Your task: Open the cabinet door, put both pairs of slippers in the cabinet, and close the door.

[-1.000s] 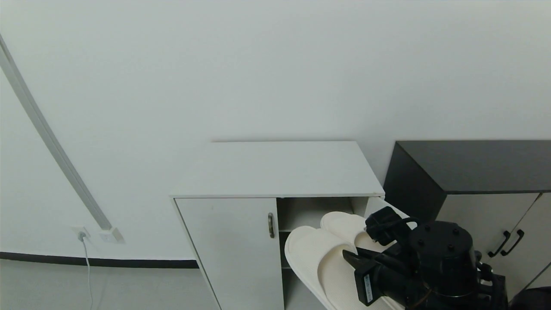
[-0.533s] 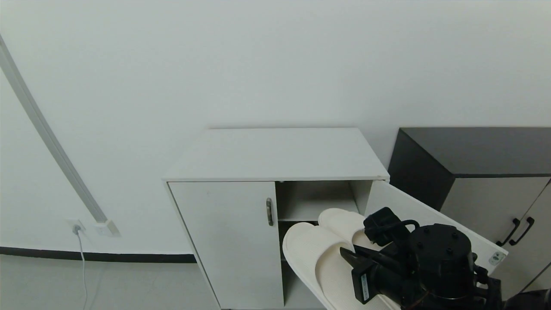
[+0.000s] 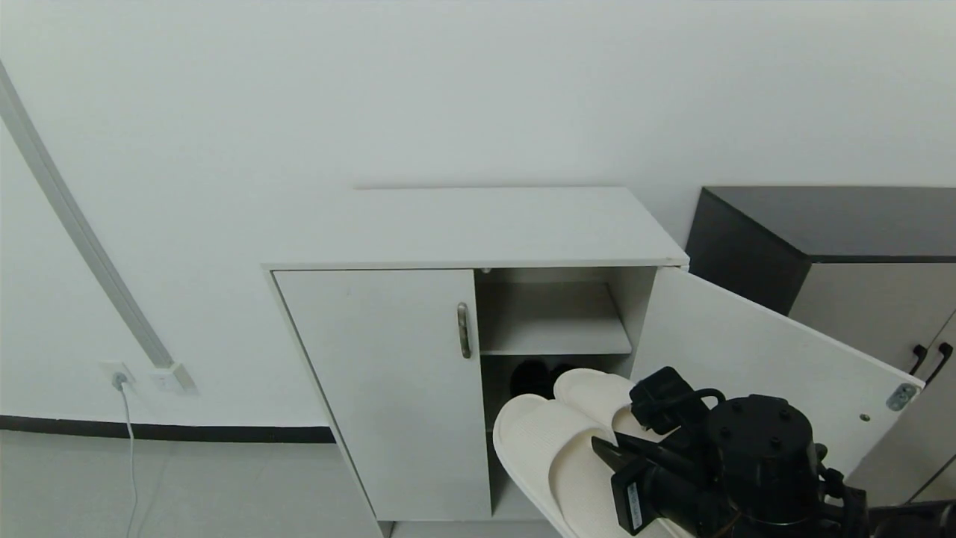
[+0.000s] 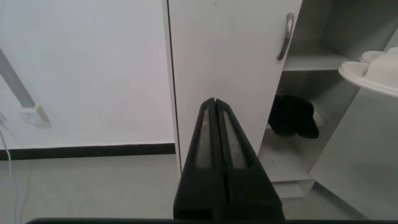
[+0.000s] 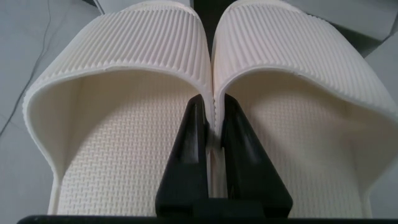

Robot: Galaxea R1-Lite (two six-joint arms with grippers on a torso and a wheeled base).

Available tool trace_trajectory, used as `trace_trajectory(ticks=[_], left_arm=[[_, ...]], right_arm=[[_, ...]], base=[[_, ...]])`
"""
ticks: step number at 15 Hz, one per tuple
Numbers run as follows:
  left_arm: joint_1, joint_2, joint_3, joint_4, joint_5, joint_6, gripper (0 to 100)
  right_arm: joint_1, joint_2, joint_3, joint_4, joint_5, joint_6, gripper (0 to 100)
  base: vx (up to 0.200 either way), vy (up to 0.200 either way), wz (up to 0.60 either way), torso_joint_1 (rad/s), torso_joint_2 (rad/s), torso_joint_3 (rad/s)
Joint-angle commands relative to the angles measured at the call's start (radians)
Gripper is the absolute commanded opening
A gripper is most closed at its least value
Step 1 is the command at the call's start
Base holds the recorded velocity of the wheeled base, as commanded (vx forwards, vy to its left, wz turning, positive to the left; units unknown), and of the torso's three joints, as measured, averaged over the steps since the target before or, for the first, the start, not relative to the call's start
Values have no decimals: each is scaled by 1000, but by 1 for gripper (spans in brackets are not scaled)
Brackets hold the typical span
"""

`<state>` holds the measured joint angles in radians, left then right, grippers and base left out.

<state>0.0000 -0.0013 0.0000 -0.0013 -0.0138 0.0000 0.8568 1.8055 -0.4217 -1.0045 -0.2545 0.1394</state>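
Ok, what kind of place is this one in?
Likely a home entryway, or a mock-up: a white cabinet against a bare wall, a dark pair inside, slippers in the right gripper, a socket near the floor.

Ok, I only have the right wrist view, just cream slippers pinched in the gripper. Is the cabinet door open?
Observer: Yes. The right door stands swung wide; the left door is shut.
Operator: Anything inside?
Observer: A dark pair of slippers sits on the level under the top shelf.
Operator: And where's my pair relative to the opening?
Observer: The cream slippers in the right gripper point toes-first at the open side, seemingly just outside it.
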Motion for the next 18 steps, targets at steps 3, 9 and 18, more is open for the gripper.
trace_trajectory(ticks=[3, 9, 18], left_arm=[[0, 1, 0, 0, 0, 0, 0], [0, 1, 0, 0, 0, 0, 0], [0, 1, 0, 1, -2, 29, 0]], right_arm=[[1, 3, 0, 0, 0, 0, 0], [-1, 41, 4, -39, 1, 0, 0], [-5, 67, 6, -57, 0, 2, 0]], base=[[0, 0, 0, -173, 497, 317], [0, 0, 0, -144, 482, 335], [0, 0, 0, -56, 398, 326]])
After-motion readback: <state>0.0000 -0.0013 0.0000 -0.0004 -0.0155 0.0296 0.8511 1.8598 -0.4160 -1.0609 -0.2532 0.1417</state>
